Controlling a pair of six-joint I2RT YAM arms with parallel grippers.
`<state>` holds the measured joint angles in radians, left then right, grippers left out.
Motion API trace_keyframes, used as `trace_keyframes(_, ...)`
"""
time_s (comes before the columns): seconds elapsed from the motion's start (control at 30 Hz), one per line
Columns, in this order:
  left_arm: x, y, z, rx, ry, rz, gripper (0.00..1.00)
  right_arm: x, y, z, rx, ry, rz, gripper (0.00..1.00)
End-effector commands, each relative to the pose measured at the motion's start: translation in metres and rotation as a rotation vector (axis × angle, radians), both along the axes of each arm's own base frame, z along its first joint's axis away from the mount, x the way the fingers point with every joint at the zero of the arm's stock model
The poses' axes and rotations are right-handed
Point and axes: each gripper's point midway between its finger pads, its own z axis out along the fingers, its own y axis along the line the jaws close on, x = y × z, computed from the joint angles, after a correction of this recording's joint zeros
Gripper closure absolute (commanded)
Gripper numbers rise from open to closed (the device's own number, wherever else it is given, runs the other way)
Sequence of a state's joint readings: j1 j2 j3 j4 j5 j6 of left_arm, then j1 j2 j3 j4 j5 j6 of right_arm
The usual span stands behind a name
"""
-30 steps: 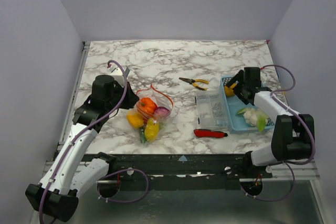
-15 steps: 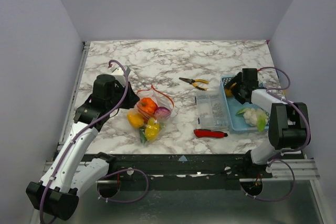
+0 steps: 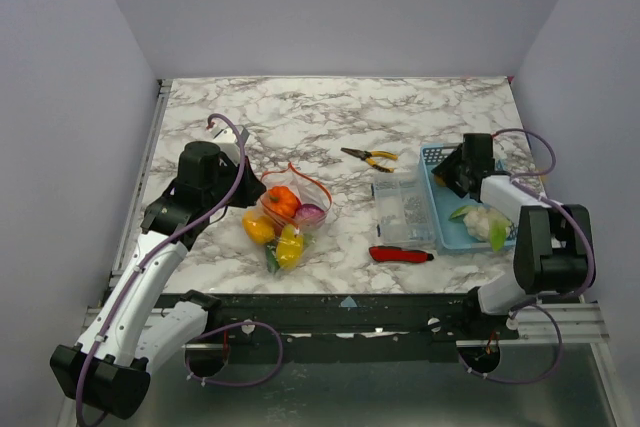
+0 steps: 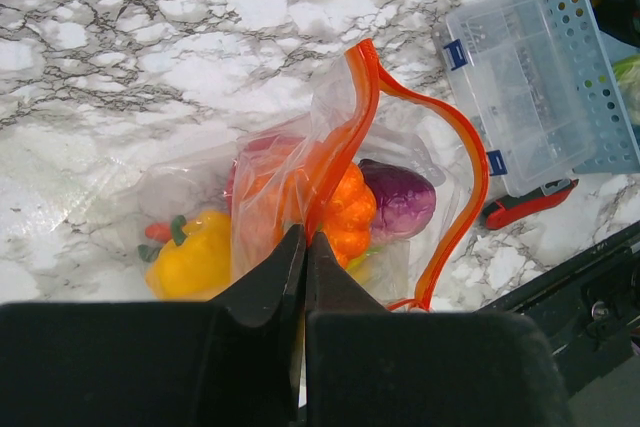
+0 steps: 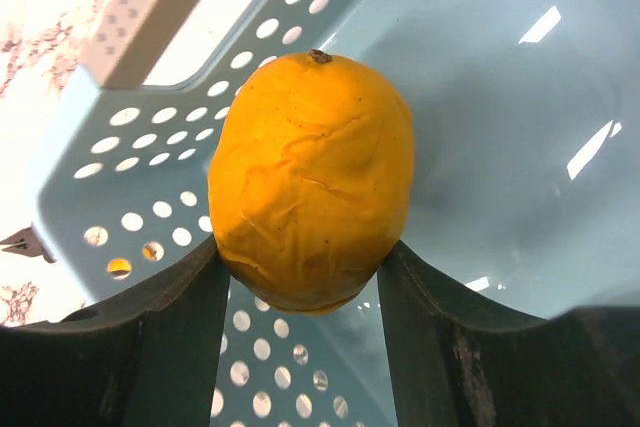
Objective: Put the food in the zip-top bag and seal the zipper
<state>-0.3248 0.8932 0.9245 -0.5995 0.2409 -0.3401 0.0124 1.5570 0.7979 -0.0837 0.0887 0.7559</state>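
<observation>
Table (image 3: pixel 330 117): white marble top with grey veins; carries everything listed below
Bag (image 3: pixel 300 209): clear, crinkly plastic; lies on the table left of centre in the overhead view, just right of the left gripper; mouth gaping, not sealed
Zipper (image 4: pixel 472 179): thin orange-red strip along the bag's rim; the two sides stand apart in an open loop at the centre and right of the left wrist view
Food in bag: orange pepper (image 4: pixel 352 215) in the middle; purple bulb (image 4: pixel 400 199) touching it on the right; yellow pepper (image 4: pixel 198 253) at lower left; a second yellow piece (image 3: pixel 289 245) and a green piece (image 3: pixel 272 260) at the bag's near end in the overhead view
Left gripper (image 4: pixel 304 239): jaws pressed together, pinching the bag's wall close under the orange-red strip
Right gripper (image 5: pixel 303 247): down inside the basket at right of the overhead view; jaws clamped on either side of the yellow-orange fruit
Yellow-orange fruit (image 5: pixel 312 182): wrinkled skin, small dark stem on top; fills the centre of the right wrist view, against the basket's perforated wall
Basket (image 3: pixel 453 235): light blue, perforated; also holds a white and green piece (image 3: pixel 482 221) at its near end
Clear box (image 3: pixel 403 209): rigid, with compartments; just left of the basket
Knife (image 3: pixel 400 254): red handle; below the clear box
Pliers (image 3: pixel 368 156): yellow handles; above the clear box, well apart from the bag
</observation>
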Motion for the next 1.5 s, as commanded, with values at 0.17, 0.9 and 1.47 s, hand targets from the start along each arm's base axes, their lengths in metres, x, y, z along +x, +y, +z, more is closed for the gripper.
trace_keyframes(0.17, 0.0, -0.003, 0.003, -0.003, -0.019, -0.017, 1.0, -0.03, -0.021, 0.042, -0.133, -0.072, 0.007, 0.68)
trace_keyframes(0.9, 0.0, -0.001, 0.005, -0.002, -0.028, -0.009, 1.0, -0.095, 0.218, 0.189, 0.192, -0.458, 0.776, 0.71)
trace_keyframes(1.47, -0.001, 0.001, 0.009, -0.001, -0.047, -0.003, 1.0, -0.14, 0.384, 0.176, 0.078, -0.361, 1.115, 0.51)
